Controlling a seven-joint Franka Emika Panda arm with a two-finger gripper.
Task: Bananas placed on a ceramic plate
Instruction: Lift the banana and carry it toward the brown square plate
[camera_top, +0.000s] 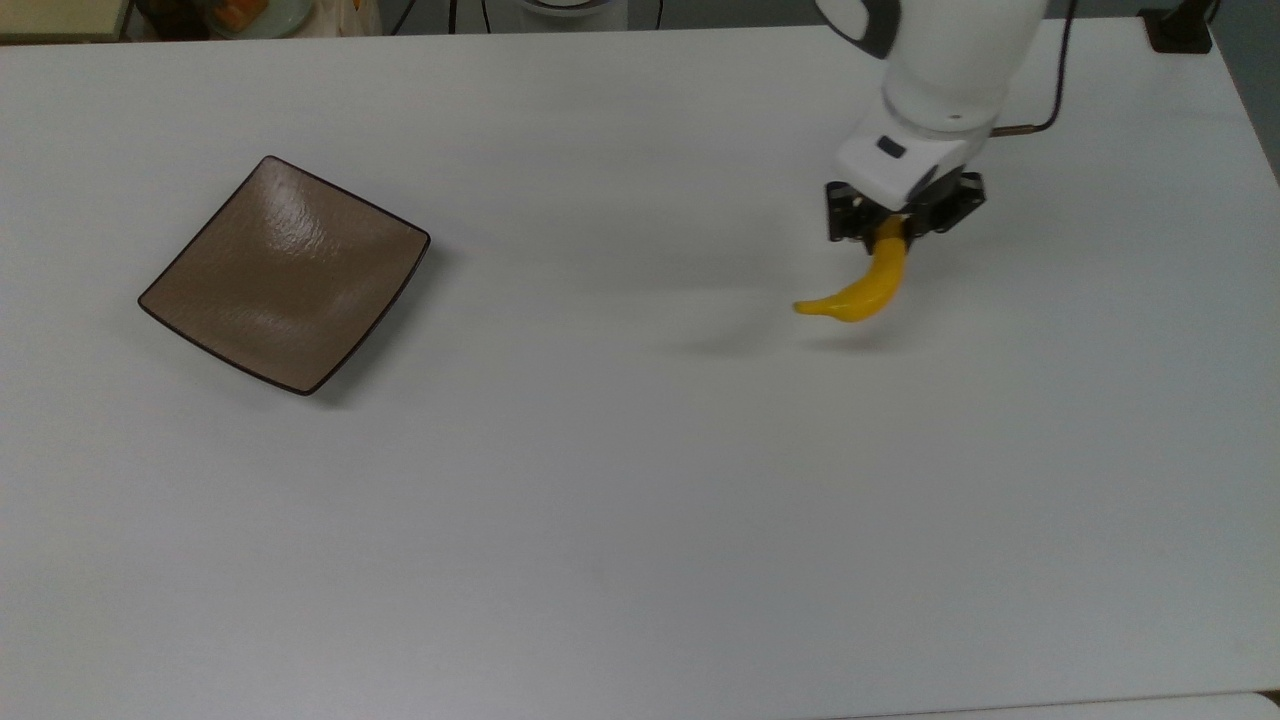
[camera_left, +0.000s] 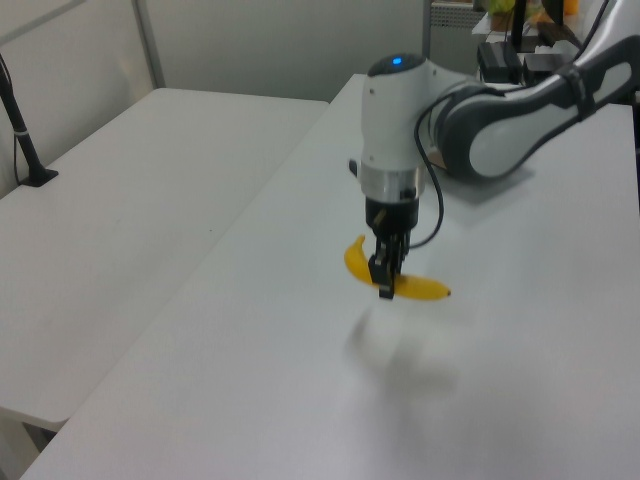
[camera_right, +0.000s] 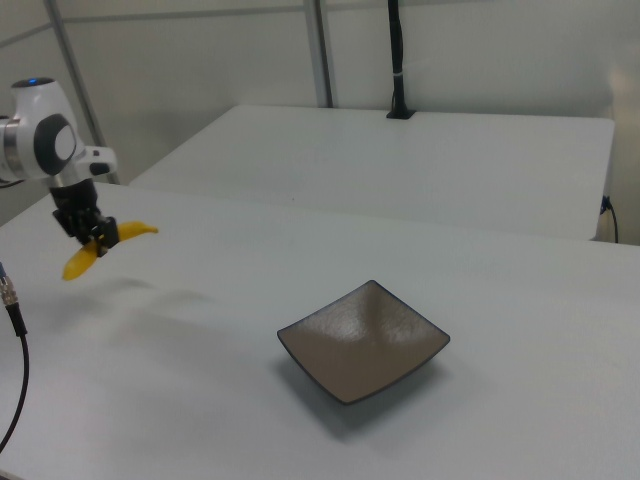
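A yellow curved banana (camera_top: 862, 290) hangs in the air above the white table, held near its middle by my gripper (camera_top: 893, 232), which is shut on it. In the left view the banana (camera_left: 420, 288) sticks out on both sides of the gripper (camera_left: 385, 280), with its shadow on the table below. In the right view the banana (camera_right: 82, 260) and gripper (camera_right: 97, 237) are at the far left. The square glossy brown ceramic plate (camera_top: 285, 272) lies bare far off at the top view's left, and sits in the middle of the right view as well, plate (camera_right: 363, 341).
The white table (camera_top: 640, 500) stretches wide between banana and plate. A black cable (camera_top: 1050, 90) runs behind the arm at the top view's right. A second white table (camera_left: 130, 220) stands beside it at the left view's left, with a black post (camera_left: 25, 140) on it.
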